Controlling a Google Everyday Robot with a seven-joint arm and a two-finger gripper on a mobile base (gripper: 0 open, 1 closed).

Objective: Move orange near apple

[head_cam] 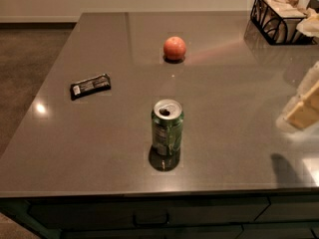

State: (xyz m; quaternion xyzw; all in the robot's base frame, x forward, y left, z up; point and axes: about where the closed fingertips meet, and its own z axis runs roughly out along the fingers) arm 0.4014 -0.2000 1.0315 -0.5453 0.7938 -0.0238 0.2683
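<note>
One round red-orange fruit sits on the dark grey table, at the far middle. It looks like the apple, though I cannot be sure. No second fruit is in view. My gripper shows as cream-coloured parts at the right edge of the view. It hangs above the table, far to the right of the fruit and well apart from it. Nothing shows in it.
A green soda can stands upright in the middle near the front. A black snack bar lies to the left. A black wire basket with packets stands at the far right corner. The table's front edge runs along the bottom.
</note>
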